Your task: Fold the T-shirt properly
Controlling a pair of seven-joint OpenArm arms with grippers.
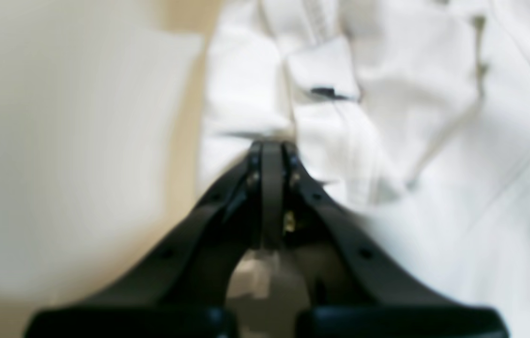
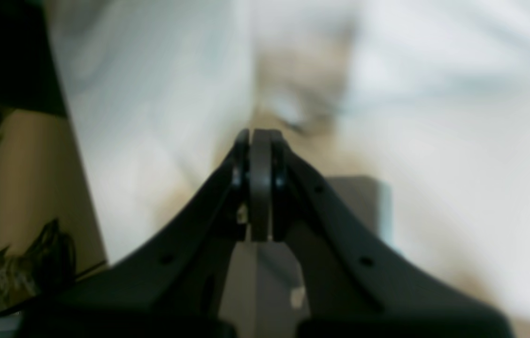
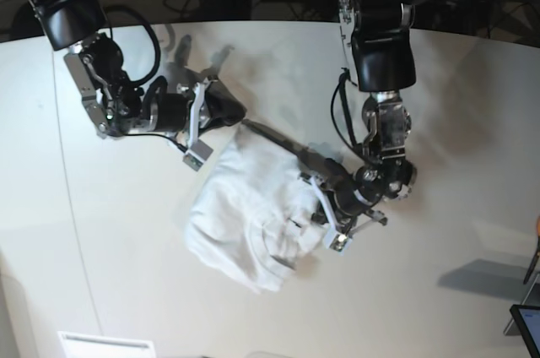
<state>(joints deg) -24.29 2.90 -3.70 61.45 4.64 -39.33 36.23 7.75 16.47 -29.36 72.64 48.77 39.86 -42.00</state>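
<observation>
Only left wrist shows T-shirt [image 1: 387, 117] label [image 1: 328, 92]

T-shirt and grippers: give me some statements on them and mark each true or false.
1. The T-shirt lies crumpled on the table. True.
2. The left gripper has its jaws wide open. False: they are shut.
3. The right gripper is shut. True.
4. The T-shirt is folded into a neat rectangle. False: it is a wrinkled heap.
5. A small label shows on the T-shirt in the left wrist view. True.
</observation>
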